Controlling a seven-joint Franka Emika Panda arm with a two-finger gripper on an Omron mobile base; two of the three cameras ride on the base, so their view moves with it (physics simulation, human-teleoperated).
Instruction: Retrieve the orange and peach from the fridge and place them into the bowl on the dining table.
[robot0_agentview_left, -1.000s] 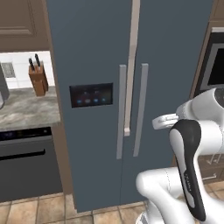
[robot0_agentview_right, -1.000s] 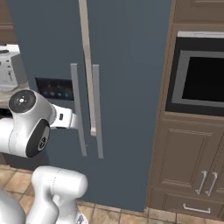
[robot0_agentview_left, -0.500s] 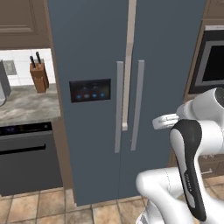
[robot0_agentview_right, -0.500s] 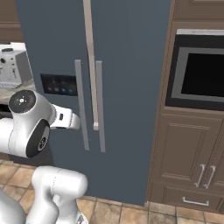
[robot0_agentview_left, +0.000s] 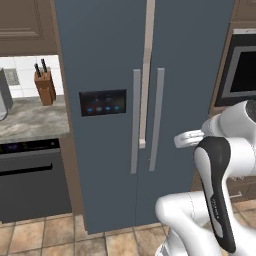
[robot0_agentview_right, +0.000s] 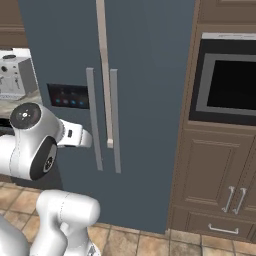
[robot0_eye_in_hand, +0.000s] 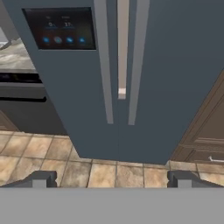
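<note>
Slate-blue, tall and shut, the fridge (robot0_agentview_left: 145, 100) stands straight ahead of the robot, both doors closed. Two long grey handles (robot0_agentview_left: 136, 121) run down either side of the middle seam, and a pale strip lies along the seam itself. On the left door sits a dark panel (robot0_agentview_left: 103, 102) with small blue lights. The hand view looks at the same doors from lower down, with the handles near the centre and the tiled floor (robot0_eye_in_hand: 109, 173) below.

The gripper (robot0_eye_in_hand: 109, 179) is apart from the fridge, pointing at its lower half. Its two dark fingertips (robot0_eye_in_hand: 41, 178) stand wide apart at the bottom of the hand view, with nothing between them, so the hand is open and empty.

Left of the fridge there is a grey stone counter (robot0_agentview_left: 30, 120) over a dark dishwasher front (robot0_agentview_left: 32, 182), with a wooden knife block (robot0_agentview_left: 45, 87) against the tiled wall. A silver coffee machine (robot0_agentview_right: 15, 75) shows on that counter in the right base view. Right of the fridge, brown wooden cabinets (robot0_agentview_right: 220, 180) hold a built-in oven (robot0_agentview_right: 227, 82) with a dark window. The white arm (robot0_agentview_left: 220, 165) is folded low in front of the base
</note>
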